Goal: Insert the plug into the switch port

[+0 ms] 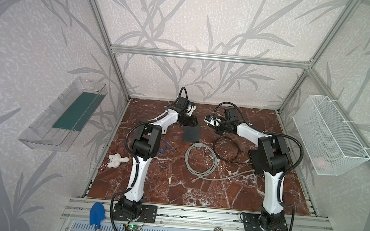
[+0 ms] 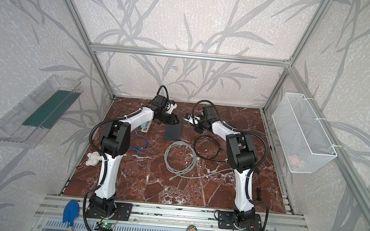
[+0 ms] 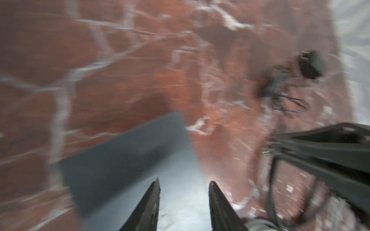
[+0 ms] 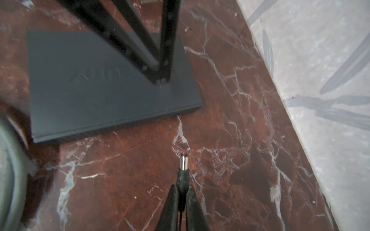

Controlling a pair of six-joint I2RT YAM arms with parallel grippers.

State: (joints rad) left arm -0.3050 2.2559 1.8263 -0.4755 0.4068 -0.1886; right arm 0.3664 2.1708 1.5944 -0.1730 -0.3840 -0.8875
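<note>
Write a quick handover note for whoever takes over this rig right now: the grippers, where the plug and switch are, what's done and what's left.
Right gripper: shut on the plug, metal tip pointing out front.
Left gripper: open, empty, over the switch.
The switch lies flat on the table between the two grippers; the plug tip is apart from it, short of its edge.
Done: plug gripped.
Left: find the port (not visible in any view), line up, insert.

White-shelled arms with black joints, ribbed black cables — jaws seemingly black, blurred.
</note>
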